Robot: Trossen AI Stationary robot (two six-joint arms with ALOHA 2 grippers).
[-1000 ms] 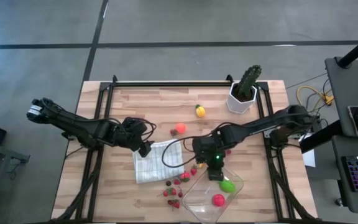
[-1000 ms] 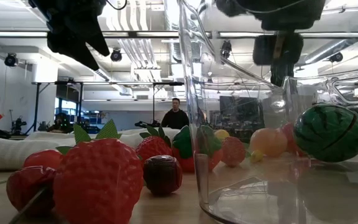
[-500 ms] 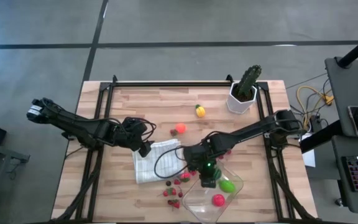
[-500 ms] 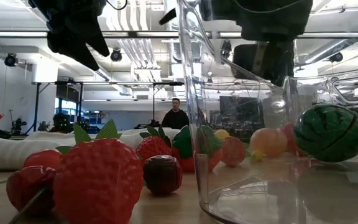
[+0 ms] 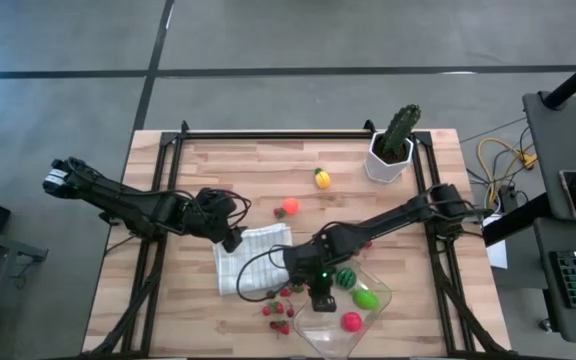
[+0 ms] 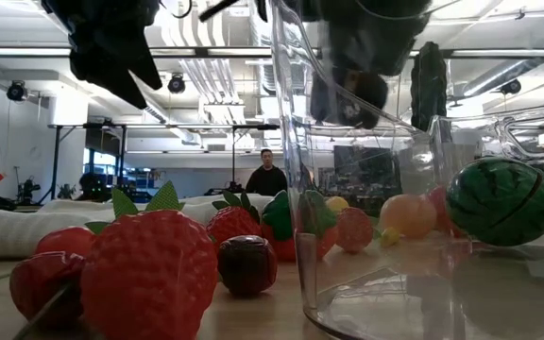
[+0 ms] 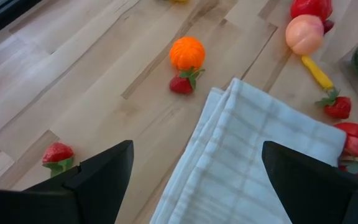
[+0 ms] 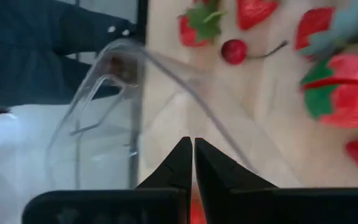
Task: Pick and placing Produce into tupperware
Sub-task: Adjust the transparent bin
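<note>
The clear tupperware (image 5: 360, 318) stands at the table's near edge. In it lie a toy watermelon (image 5: 346, 278), a green fruit (image 5: 366, 298) and a pink one (image 5: 351, 321). Strawberries and small red produce (image 5: 280, 302) lie on the wood to its left. An orange piece (image 5: 289, 207) and a yellow one (image 5: 321, 179) lie farther back. My right gripper (image 5: 320, 298) (image 8: 193, 149) hangs shut above the tupperware's left rim (image 8: 135, 93), with nothing between its tips. Over the folded cloth's (image 7: 253, 162) far left corner my left gripper (image 5: 233, 238) (image 7: 194, 180) stands open and empty.
A cactus in a white pot (image 5: 392, 148) stands at the back right. The white checked cloth (image 5: 253, 260) lies left of the tupperware. Black frame rails (image 5: 168, 200) run along the table's left, right and far sides. In the low view a person (image 6: 266, 176) stands in the room behind.
My right gripper has moved toward the table's left and near edges and sunk a little, from over the tupperware's far part to its left rim, staying shut. The watermelon in the tupperware, covered by the gripper before, now shows.
</note>
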